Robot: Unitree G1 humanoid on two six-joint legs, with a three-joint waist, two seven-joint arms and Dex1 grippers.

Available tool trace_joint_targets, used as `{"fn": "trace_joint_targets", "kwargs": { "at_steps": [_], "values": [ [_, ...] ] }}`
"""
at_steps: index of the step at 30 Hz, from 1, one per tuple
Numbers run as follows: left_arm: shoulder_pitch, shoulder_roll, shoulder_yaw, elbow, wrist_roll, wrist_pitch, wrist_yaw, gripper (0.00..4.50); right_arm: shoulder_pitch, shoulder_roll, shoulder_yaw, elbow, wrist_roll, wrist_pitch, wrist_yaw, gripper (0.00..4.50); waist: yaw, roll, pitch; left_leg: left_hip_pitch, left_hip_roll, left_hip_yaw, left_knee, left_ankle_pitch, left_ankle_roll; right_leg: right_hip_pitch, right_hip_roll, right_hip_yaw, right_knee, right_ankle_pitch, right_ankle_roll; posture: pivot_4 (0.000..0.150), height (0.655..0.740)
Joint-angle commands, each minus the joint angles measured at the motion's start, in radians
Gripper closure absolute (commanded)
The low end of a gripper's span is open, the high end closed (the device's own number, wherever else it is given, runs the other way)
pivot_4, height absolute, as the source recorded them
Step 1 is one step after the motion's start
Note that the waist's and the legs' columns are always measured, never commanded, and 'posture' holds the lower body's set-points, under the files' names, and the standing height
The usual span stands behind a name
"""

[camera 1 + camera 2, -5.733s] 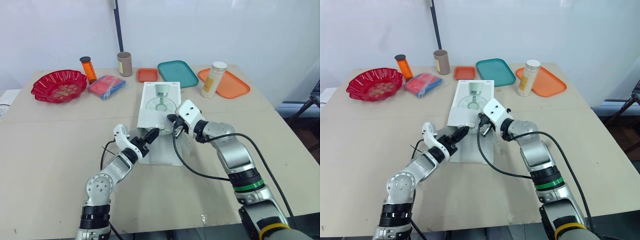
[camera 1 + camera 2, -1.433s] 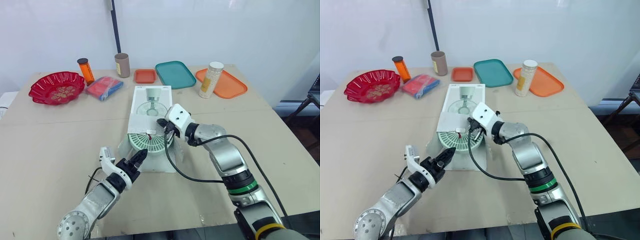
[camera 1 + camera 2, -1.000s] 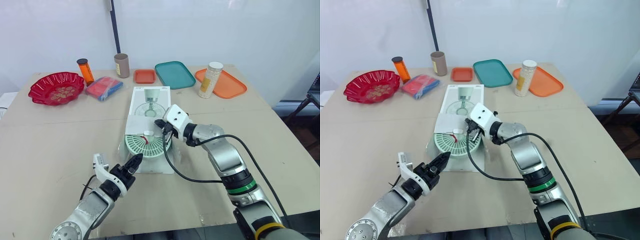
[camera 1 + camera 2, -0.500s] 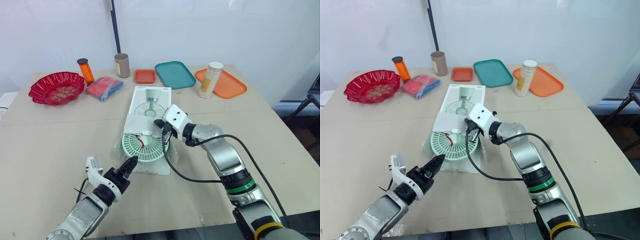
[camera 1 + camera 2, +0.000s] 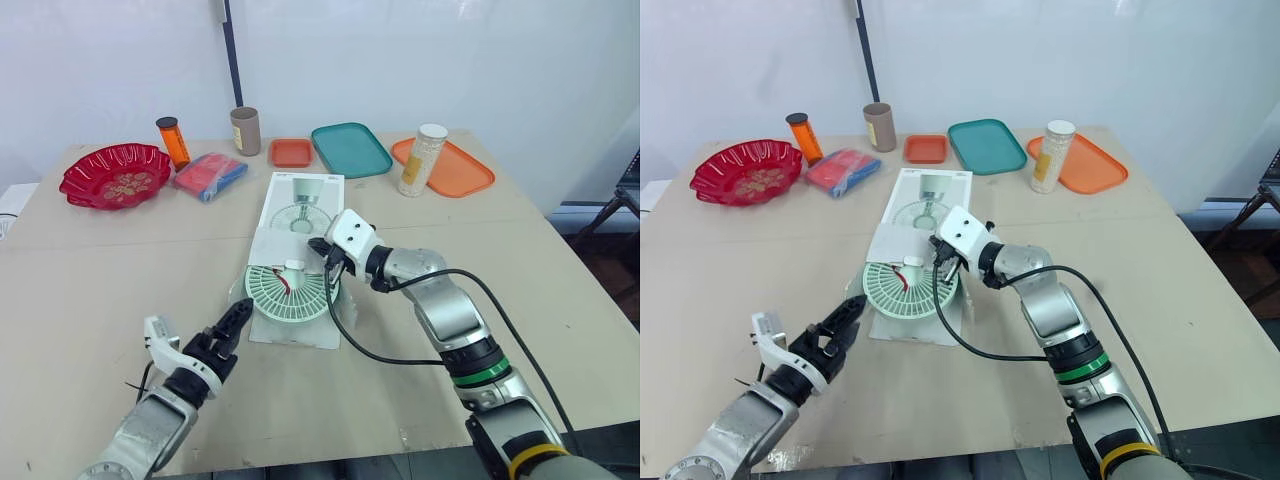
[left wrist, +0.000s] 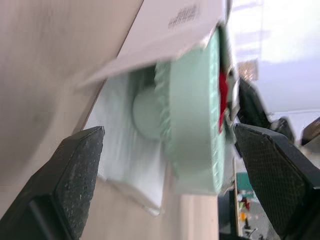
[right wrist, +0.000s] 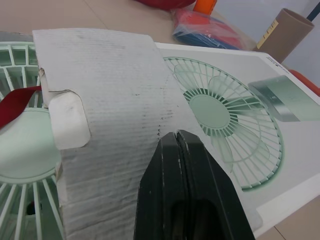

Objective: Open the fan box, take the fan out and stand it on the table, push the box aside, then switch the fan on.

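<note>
The white fan box (image 5: 305, 195) lies flat mid-table with its near end open and a flap (image 7: 115, 115) folded out. The mint-green fan (image 5: 290, 293) lies flat on clear wrapping half out of that opening, with a red tag on its hub. My right gripper (image 5: 326, 264) is shut, its tips against the flap at the fan's right rim. My left gripper (image 5: 230, 325) is open and empty, a short way off the fan's near-left side. In the left wrist view the fan (image 6: 192, 115) lies a short way beyond the spread fingers (image 6: 70, 185).
Along the back of the table stand a red bowl (image 5: 118, 172), an orange bottle (image 5: 172, 140), a brown cup (image 5: 245, 130), a blue-red packet (image 5: 212, 172), a small orange tray (image 5: 293, 152), a teal tray (image 5: 352, 148), and a white canister (image 5: 422, 160) on an orange tray (image 5: 465, 170). A black cable (image 5: 350, 340) loops beside the fan.
The fan has come partway out of the box. My left gripper has drawn back toward the near-left, away from the fan. The right gripper has stayed put.
</note>
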Motion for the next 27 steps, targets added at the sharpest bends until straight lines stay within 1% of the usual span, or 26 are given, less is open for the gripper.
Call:
{"fn": "trace_joint_targets", "kwargs": {
  "at_steps": [1, 5, 10, 17, 19, 27],
  "values": [
    [-0.067, 0.041, 0.048, 0.077, -0.051, 0.017, -0.088, 0.1, 0.015, -0.008, 0.032, 0.062, -0.023, 0.008, 0.007, 4.5, 0.0, 0.0, 0.0, 0.0, 0.0, 0.0, 0.0, 0.0, 0.0, 0.0, 0.0, 0.0, 0.0, 0.0, 0.0, 0.15, 0.74],
    [-0.1, 0.068, 0.055, 0.127, -0.086, 0.053, -0.131, 0.1, 0.007, -0.008, 0.03, 0.068, -0.024, 0.005, 0.006, 4.5, 0.0, 0.0, 0.0, 0.0, 0.0, 0.0, 0.0, 0.0, 0.0, 0.0, 0.0, 0.0, 0.0, 0.001, 0.001, 0.15, 0.74],
    [-0.136, 0.083, 0.044, 0.18, -0.074, 0.092, -0.16, 0.1, 0.004, -0.006, 0.03, 0.076, -0.026, 0.0, 0.003, 4.5, 0.0, 0.0, 0.0, 0.0, 0.0, -0.001, 0.0, 0.0, 0.0, 0.0, 0.0, -0.001, 0.0, 0.001, 0.0, 0.15, 0.74],
    [-0.247, 0.038, 0.042, 0.245, -0.049, 0.088, -0.144, 0.1, 0.012, -0.005, 0.03, 0.07, -0.025, -0.001, -0.004, 4.5, 0.001, 0.0, 0.0, 0.0, 0.0, -0.001, 0.0, 0.0, 0.0, 0.0, 0.0, -0.001, 0.0, 0.002, 0.0, 0.15, 0.74],
    [-0.267, 0.027, 0.036, 0.249, -0.05, 0.099, -0.147, 0.1, 0.013, -0.004, 0.03, 0.067, -0.025, 0.001, -0.006, 4.5, 0.001, 0.0, 0.0, 0.0, 0.0, -0.001, 0.0, 0.0, 0.0, 0.0, 0.0, -0.001, 0.0, 0.004, -0.004, 0.15, 0.74],
    [-0.27, 0.01, 0.003, 0.26, -0.019, 0.138, -0.146, 0.1, 0.015, -0.008, 0.029, 0.059, -0.026, 0.006, -0.005, 4.5, 0.001, 0.0, 0.0, 0.0, 0.0, -0.001, 0.0, 0.0, -0.001, 0.0, 0.0, -0.001, 0.0, 0.004, -0.003, 0.15, 0.74]
  ]
}}
